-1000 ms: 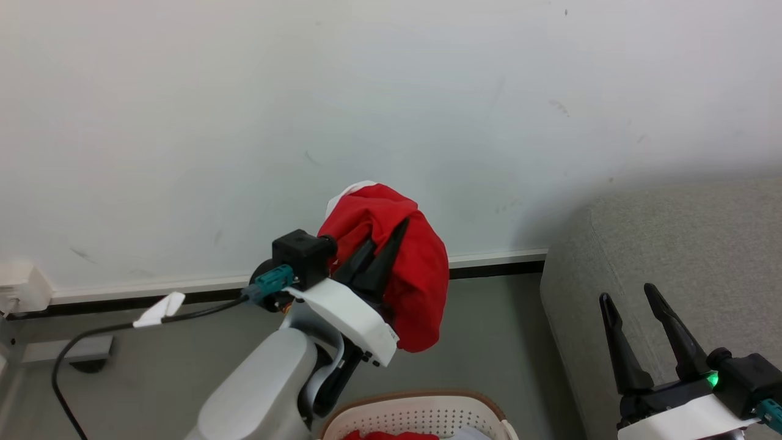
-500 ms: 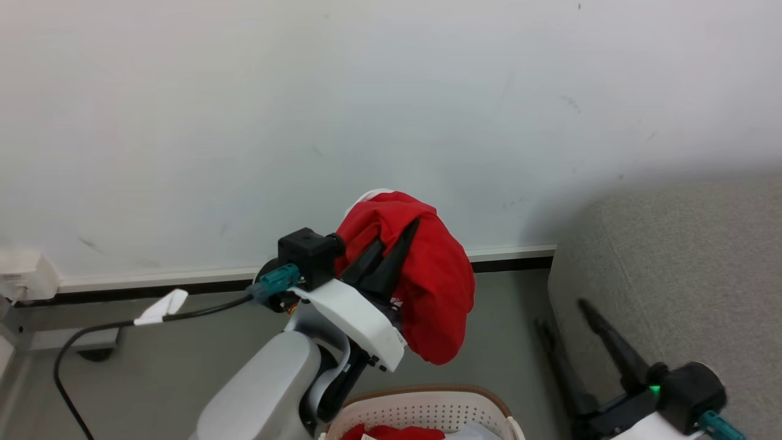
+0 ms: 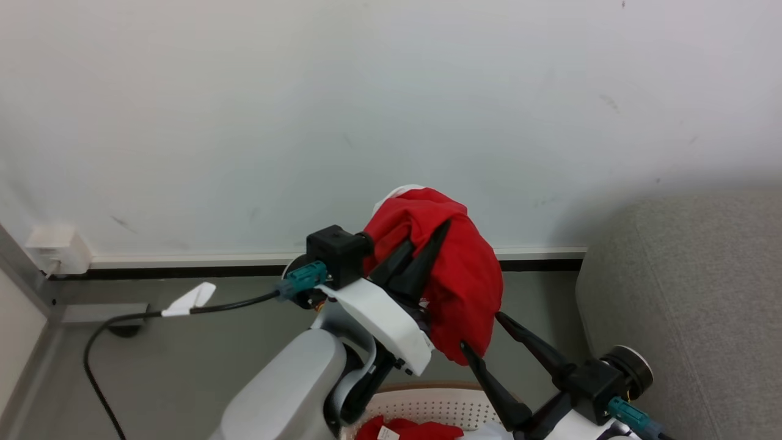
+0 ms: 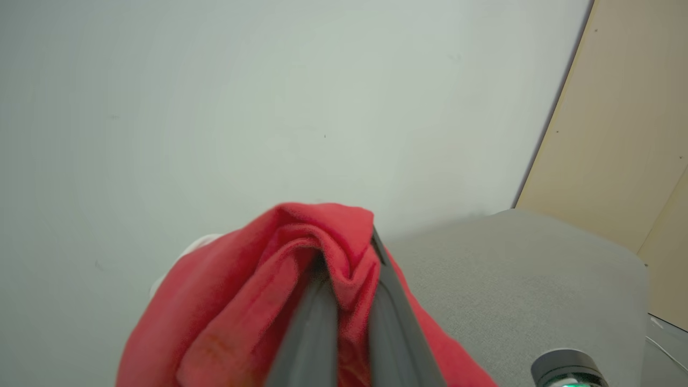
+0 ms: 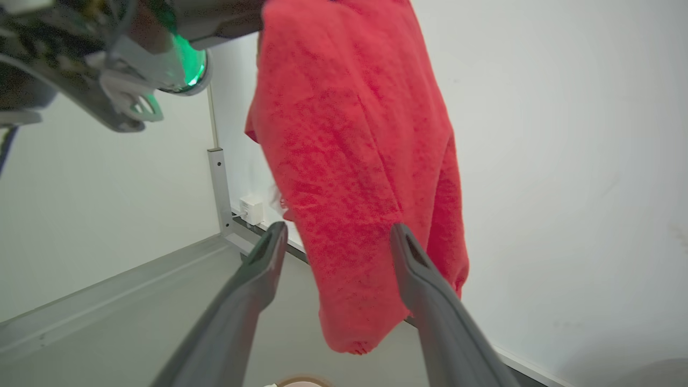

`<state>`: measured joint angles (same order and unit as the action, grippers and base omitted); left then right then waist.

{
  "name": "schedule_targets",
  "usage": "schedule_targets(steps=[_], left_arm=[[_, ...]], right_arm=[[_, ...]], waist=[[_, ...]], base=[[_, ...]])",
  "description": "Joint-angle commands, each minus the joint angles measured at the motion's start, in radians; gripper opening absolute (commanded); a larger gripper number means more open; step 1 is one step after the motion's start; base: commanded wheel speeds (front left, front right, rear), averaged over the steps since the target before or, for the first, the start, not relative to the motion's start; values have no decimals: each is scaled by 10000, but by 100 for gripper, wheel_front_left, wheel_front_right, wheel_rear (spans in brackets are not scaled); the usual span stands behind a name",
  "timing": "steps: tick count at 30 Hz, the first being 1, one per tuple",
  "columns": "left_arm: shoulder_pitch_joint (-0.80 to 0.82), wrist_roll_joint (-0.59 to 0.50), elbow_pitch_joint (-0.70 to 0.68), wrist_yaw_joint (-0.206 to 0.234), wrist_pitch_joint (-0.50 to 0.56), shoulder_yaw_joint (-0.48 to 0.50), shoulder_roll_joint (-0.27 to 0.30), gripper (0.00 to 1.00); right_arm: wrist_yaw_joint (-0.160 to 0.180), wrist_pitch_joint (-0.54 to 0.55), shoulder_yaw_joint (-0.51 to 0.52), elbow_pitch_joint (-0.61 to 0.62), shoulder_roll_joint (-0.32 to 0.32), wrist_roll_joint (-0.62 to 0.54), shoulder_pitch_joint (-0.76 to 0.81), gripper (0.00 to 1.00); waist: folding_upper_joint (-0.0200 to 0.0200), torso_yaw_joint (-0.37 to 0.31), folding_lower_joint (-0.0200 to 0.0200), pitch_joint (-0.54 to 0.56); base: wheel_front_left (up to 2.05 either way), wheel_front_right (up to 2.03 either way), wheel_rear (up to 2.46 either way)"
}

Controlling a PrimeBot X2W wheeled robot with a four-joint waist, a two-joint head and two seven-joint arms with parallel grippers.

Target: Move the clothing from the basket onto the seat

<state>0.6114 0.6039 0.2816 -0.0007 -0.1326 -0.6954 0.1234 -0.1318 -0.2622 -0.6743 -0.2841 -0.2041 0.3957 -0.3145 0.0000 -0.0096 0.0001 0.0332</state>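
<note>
I see my left gripper [image 3: 427,235] clamped on the red garment [image 3: 467,287] high above the basket [image 3: 427,400], and my right gripper [image 3: 481,330], fingers spread wide, lower above that basket.

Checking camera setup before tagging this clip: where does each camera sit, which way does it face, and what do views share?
Head view: on the head, facing forward and down at wall, floor, seat and basket; shows left gripper shut on the red garment, right gripper open.
Left wrist view: on the left wrist, facing wall and seat along its jaws, which clamp the garment.
Right wrist view: on the right wrist, facing the hanging garment past its open jaws.
Shared: all three show the garment.
</note>
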Motion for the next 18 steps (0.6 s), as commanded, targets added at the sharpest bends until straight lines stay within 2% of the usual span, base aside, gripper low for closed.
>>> schedule_targets(steps=[1,7,14,15,16,17,18], left_arm=[[-12,146,-58,-79,27,-75,-70,0],[-245,330,-2,-256,93,-428,-304,0],[-435,496,117,-383,163,-798,-463,0],[-445,530,123,-392,167,-829,-485,0],[-452,544,133,-375,176,-863,-493,0],[-461,569,144,-357,173,-876,-498,0],[-471,584,169,-342,168,-883,-504,0]], right_arm=[[21,-10,79,-288,59,-189,-211,100],[21,-10,436,-1036,335,-324,-658,100],[21,-10,924,-1329,528,-366,-743,100],[21,-11,937,-1377,548,-330,-724,66],[21,-10,987,-1423,551,-310,-711,23],[21,-11,1015,-1458,560,-268,-698,0],[21,-10,1056,-1506,553,-231,-669,0]], waist=[[0,223,-1,-5],[0,801,-1,40],[0,1365,-1,140],[0,1435,-1,152],[0,1505,-1,171],[0,1552,-1,181],[0,1599,-1,195]], base=[[0,0,0],[0,0,0],[0,0,0],[0,0,0],[0,0,0],[0,0,0],[0,0,0]])
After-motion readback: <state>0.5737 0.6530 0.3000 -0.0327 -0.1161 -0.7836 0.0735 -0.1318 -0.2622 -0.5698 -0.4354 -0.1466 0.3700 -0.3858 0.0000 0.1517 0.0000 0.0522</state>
